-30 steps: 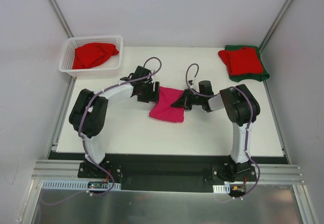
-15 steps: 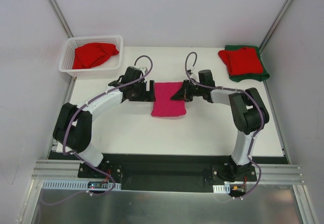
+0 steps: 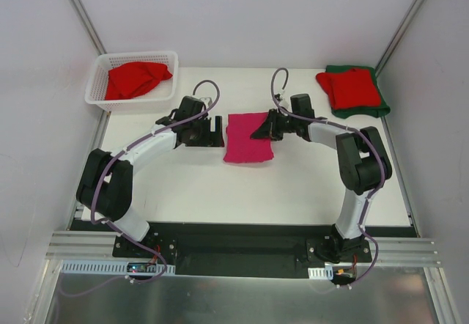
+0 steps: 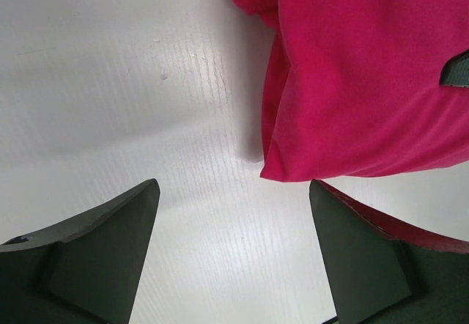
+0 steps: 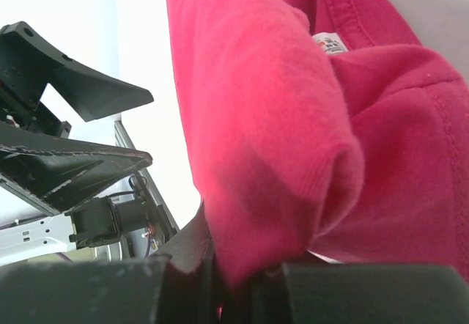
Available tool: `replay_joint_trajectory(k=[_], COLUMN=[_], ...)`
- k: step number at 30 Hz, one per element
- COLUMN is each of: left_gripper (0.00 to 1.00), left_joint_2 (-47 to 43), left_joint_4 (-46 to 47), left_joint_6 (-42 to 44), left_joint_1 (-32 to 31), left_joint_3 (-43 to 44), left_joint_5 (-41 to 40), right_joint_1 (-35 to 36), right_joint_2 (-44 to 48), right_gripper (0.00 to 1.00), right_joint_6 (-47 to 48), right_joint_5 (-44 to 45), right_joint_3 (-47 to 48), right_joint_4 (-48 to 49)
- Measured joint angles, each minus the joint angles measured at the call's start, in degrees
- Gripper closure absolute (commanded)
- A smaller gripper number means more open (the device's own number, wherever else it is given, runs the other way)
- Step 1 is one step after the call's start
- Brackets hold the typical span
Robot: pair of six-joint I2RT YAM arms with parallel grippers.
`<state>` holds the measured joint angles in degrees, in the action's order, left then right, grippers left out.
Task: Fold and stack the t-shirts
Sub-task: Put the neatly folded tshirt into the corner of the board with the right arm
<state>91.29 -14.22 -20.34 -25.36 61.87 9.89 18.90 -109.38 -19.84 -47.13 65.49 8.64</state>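
Bare and passable across the near half of the table (image 3: 220,192), edge to edge. Blocked at the far left corner by the white basket (image 3: 99,93), at the far right by the folded stack (image 3: 352,89). Crowded mid-table: pink t-shirt (image 3: 245,146) between the left gripper (image 3: 218,132) (jaws spread, just beside the cloth) and the right gripper (image 3: 261,129), pinched on its edge.

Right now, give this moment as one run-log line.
left pincer: open, empty | right pincer: shut on folded magenta-pink cloth t-shirt

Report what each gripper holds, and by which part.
The right gripper is shut on the pink shirt, gripping its right edge. The left gripper is open beside it and holds nothing.
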Motion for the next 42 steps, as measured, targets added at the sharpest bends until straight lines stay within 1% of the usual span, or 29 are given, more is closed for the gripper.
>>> replay_joint_trajectory(k=[9, 13, 17, 30, 31, 32, 33, 35, 38, 42], left_gripper=[0.17, 0.17, 0.17, 0.19, 0.19, 0.19, 0.19, 0.19, 0.20, 0.20], left_joint_2=[0.0, 0.0, 0.0, 0.5, 0.5, 0.5, 0.5, 0.7, 1.4, 1.8], left_joint_4=[0.0, 0.0, 0.0, -0.1, -0.2, -0.2, -0.3, -0.2, -0.2, 0.0], left_joint_6=[0.0, 0.0, 0.0, 0.0, 0.0, 0.0, 0.0, 0.0, 0.1, 0.1], left_joint_1=[0.7, 0.7, 0.7, 0.7, 0.7, 0.7, 0.7, 0.7, 0.7, 0.7], left_joint_3=[0.0, 0.0, 0.0, 0.5, 0.7, 1.1, 1.7, 3.1, 5.7, 7.2], left_joint_5=[0.0, 0.0, 0.1, 1.9, 2.2, 2.6, 3.2, 4.1, 5.4, 6.8], right_joint_1=[-1.7, -2.6, -2.9, -1.3, -1.0, -0.7, -0.5, -0.1, 0.3, 0.4], right_joint_2=[0.0, 0.0, 0.0, 0.0, 0.0, 0.0, 0.0, 0.0, 0.0, 0.0], right_gripper=[0.99, 0.99, 0.99, 0.99, 0.97, 0.82, 0.72, 0.56, 0.47, 0.44], right_joint_6=[0.8, 0.9, 0.9, -0.1, -0.1, 0.0, 0.0, 0.0, 0.4, 0.9], right_joint_5=[0.4, 0.4, 0.4, 0.9, 1.2, 1.4, 1.5, 1.9, 2.5, 3.4], right_joint_3=[1.8, 3.7, 3.5, -6.8, -7.1, -7.3, -7.3, -7.3, -7.8, -8.9], right_joint_4=[-3.0, -3.2, -3.2, -1.7, -1.9, -2.1, -2.2, -2.5, -2.6, -3.7])
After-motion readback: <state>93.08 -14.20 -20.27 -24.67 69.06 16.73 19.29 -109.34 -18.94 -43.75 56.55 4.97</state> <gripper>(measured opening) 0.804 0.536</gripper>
